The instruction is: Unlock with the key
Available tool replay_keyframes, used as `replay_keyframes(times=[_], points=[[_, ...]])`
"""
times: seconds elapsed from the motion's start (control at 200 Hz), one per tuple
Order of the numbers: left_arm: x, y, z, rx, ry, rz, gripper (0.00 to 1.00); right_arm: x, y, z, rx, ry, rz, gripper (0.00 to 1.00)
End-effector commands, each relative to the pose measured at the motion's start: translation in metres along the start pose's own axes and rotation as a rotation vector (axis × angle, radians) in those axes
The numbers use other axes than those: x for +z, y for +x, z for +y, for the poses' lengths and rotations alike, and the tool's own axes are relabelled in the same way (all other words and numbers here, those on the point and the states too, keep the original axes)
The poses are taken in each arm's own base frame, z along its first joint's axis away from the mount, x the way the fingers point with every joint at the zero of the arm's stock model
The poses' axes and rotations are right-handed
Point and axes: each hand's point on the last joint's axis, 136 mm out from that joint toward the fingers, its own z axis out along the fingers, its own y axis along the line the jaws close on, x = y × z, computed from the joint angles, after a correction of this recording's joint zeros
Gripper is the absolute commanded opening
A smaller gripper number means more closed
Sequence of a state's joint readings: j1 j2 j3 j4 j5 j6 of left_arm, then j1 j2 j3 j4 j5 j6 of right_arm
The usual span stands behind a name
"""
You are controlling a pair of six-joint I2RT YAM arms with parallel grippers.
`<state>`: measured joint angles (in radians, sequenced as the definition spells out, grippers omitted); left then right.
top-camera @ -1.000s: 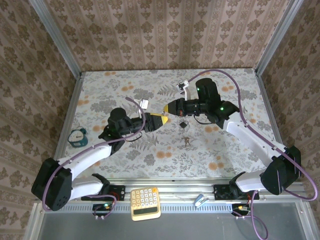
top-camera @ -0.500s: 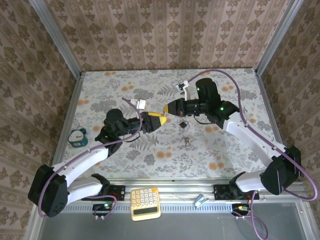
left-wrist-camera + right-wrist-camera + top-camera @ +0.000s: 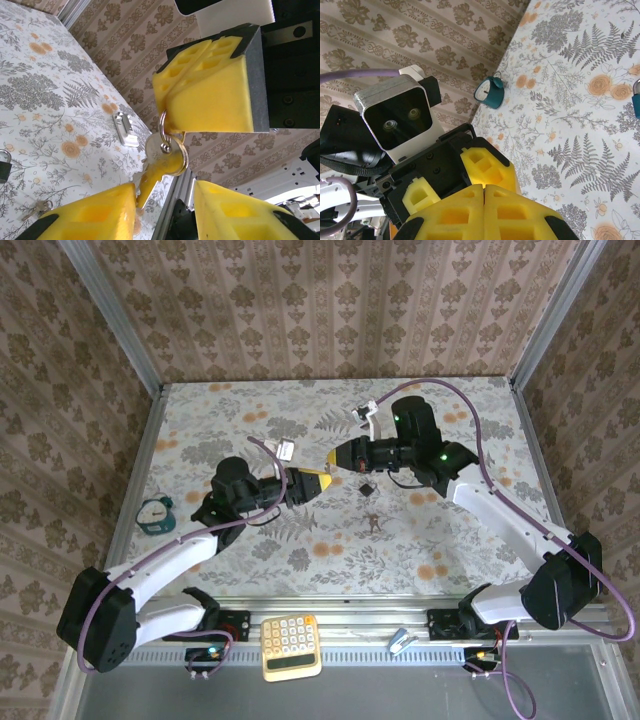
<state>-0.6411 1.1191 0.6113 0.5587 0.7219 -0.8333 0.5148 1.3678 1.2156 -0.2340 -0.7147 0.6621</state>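
A silver metal key [image 3: 159, 169] hangs on a ring from my right gripper's fingers [image 3: 210, 95], which are pressed together on the ring. My left gripper [image 3: 165, 192] is open just under it, a finger on either side of the blade, whose tip lies against the lower-left finger. In the top view the two grippers meet tip to tip, left gripper [image 3: 318, 483] against right gripper [image 3: 336, 461], above the middle of the table. The right wrist view has the right gripper [image 3: 484, 187] shut, facing the left gripper's fingers [image 3: 487, 167]. The small blue padlock [image 3: 366, 487] lies on the table below.
A small bunch of keys [image 3: 372, 523] lies near the padlock. A teal round object [image 3: 155, 515] sits at the left edge. A yellow calculator [image 3: 292, 647] and a silver clip [image 3: 402, 642] rest on the front rail. A silver metal piece [image 3: 122, 130] lies near the table edge.
The left arm has barely moved; its gripper stays at the right gripper's tip. The right arm has not moved.
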Motion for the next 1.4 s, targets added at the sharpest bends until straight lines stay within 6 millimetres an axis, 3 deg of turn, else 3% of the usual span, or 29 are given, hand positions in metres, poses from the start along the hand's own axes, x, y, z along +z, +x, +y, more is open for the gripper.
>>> replay_keyframes(times=[0.0, 0.19, 0.345, 0.49, 0.845, 1.0, 1.12, 1.395], points=[[-0.002, -0.003, -0.007, 0.036, 0.011, -0.004, 0.32, -0.004, 0.001, 0.004, -0.007, -0.016, 0.001, 0.00], [-0.003, -0.003, -0.001, 0.033, -0.007, -0.011, 0.16, -0.005, 0.001, 0.007, -0.009, -0.023, 0.000, 0.00], [-0.004, -0.002, 0.004, 0.028, -0.030, -0.005, 0.14, -0.006, -0.001, 0.006, -0.008, -0.018, -0.004, 0.00], [-0.007, -0.001, 0.009, 0.022, -0.049, -0.003, 0.02, -0.009, -0.003, 0.007, -0.010, -0.021, -0.010, 0.00], [-0.014, 0.003, 0.020, 0.046, -0.178, 0.074, 0.00, -0.012, 0.000, -0.003, -0.018, -0.003, 0.003, 0.00], [-0.017, 0.003, 0.021, 0.074, -0.238, 0.147, 0.00, -0.012, 0.005, -0.011, -0.025, 0.010, 0.013, 0.09], [-0.020, 0.004, 0.032, 0.090, -0.332, 0.202, 0.00, -0.011, 0.008, -0.019, -0.025, 0.026, 0.010, 0.29], [-0.019, 0.014, 0.047, 0.074, -0.401, 0.328, 0.00, -0.013, 0.008, -0.040, -0.015, 0.052, -0.017, 0.39]])
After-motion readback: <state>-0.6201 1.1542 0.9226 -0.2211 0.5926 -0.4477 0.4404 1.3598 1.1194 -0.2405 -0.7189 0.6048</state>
